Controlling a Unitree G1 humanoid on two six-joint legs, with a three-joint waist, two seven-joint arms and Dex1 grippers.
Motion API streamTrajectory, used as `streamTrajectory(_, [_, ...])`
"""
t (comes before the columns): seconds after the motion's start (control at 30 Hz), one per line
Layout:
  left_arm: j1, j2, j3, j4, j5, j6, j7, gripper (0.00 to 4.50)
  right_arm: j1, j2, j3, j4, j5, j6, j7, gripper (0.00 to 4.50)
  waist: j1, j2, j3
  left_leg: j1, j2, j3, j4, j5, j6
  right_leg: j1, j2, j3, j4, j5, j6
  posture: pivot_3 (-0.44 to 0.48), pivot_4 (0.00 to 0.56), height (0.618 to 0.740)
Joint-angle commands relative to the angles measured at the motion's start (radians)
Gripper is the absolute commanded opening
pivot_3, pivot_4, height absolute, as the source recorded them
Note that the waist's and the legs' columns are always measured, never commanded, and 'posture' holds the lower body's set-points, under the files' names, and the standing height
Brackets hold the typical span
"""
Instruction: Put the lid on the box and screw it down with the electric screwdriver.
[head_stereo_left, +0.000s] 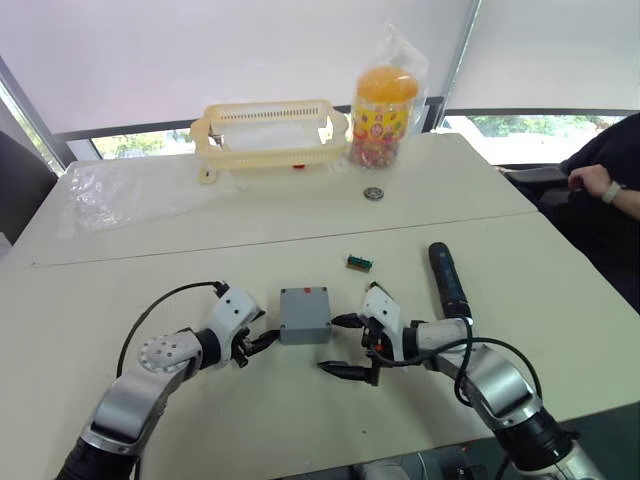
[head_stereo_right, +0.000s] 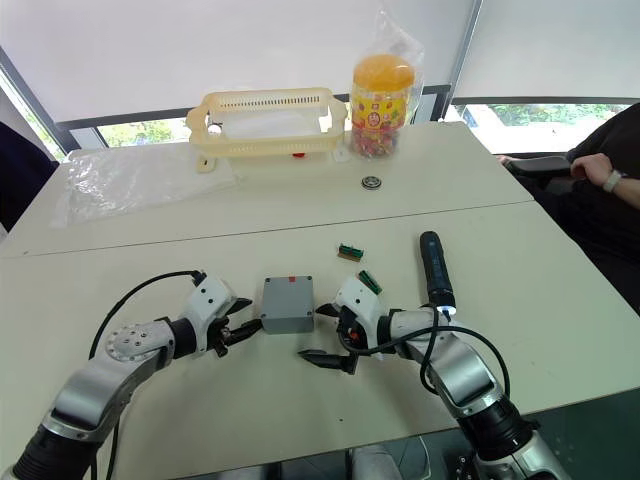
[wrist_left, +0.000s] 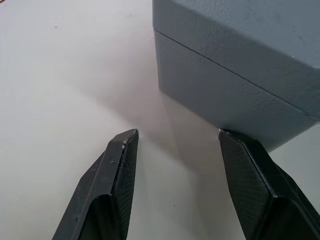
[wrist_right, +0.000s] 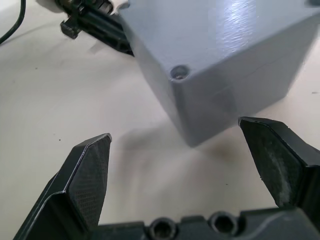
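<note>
Both the left gripper (head_stereo_left: 262, 343) and right gripper (head_stereo_left: 347, 346) have their jaws spread and empty, flanking the box (head_stereo_left: 304, 314), whose lid (wrist_right: 220, 30) already sits on top. A nudge from either jaw could slide the box askew on the worktop. Beyond the right jaws, the electric screwdriver (head_stereo_left: 448, 279) lies ungrasped; it may roll when grabbed.
</note>
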Motion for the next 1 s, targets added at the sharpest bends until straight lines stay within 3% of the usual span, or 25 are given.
streamTrajectory(0.03, [-0.035,0.053,0.114,0.000,-0.056,-0.012,-0.049,2.57,0.015,-0.054,-0.107,-0.153,0.103,0.084,0.010,4.45,0.000,0.000,0.000,0.000,0.000,0.000,0.000,0.000,0.000,0.000,0.000,0.000,0.000,0.000,0.000,0.000,0.150,0.740])
streamTrajectory(0.17, [-0.092,0.125,0.231,-0.015,-0.198,0.070,-0.148,2.57,-0.028,-0.093,-0.277,-0.232,0.254,0.205,-0.006,4.45,-0.002,0.000,0.000,0.000,0.000,-0.001,0.000,0.000,0.000,0.000,0.000,0.000,0.000,0.000,0.000,0.000,0.150,0.740])
streamTrajectory(0.33, [-0.199,0.216,0.314,-0.040,-0.382,0.223,-0.232,2.57,-0.208,-0.114,-0.425,-0.116,0.372,0.319,-0.055,4.45,-0.003,0.000,0.000,0.000,0.000,0.000,0.000,0.000,0.000,0.000,0.000,0.000,0.000,0.000,0.000,0.000,0.150,0.740])
streamTrajectory(0.53, [-0.251,0.251,0.278,-0.064,-0.460,0.277,-0.269,2.57,-0.419,-0.117,-0.225,0.425,0.076,-0.051,-0.024,4.45,-0.006,0.000,0.000,0.000,0.000,0.001,0.000,0.000,0.000,0.000,0.000,0.000,0.000,0.000,0.000,0.000,0.150,0.740])
streamTrajectory(0.67, [-0.256,0.264,0.241,-0.128,-0.464,0.276,-0.264,2.57,-0.517,-0.052,-0.164,0.690,0.012,-0.187,0.029,4.45,-0.007,0.000,0.001,-0.001,0.000,0.001,-0.001,0.000,0.000,-0.003,0.000,0.000,0.000,0.000,0.000,0.000,0.150,0.740])
streamTrajectory(0.97, [-0.234,0.229,0.239,-0.250,-0.496,0.310,-0.149,2.57,-0.601,0.050,-0.141,0.997,-0.078,-0.398,0.063,4.45,-0.014,0.000,0.001,-0.001,0.000,0.001,-0.001,0.000,-0.001,-0.003,0.000,0.001,0.001,0.000,0.000,0.000,0.150,0.740])
streamTrajectory(1.0, [-0.229,0.227,0.239,-0.251,-0.494,0.308,-0.141,2.57,-0.603,0.057,-0.142,1.016,-0.087,-0.415,0.057,4.23,-0.015,0.000,0.001,-0.001,0.000,0.001,-0.001,0.001,-0.001,-0.003,0.000,0.001,0.002,0.000,0.000,0.000,0.150,0.740])
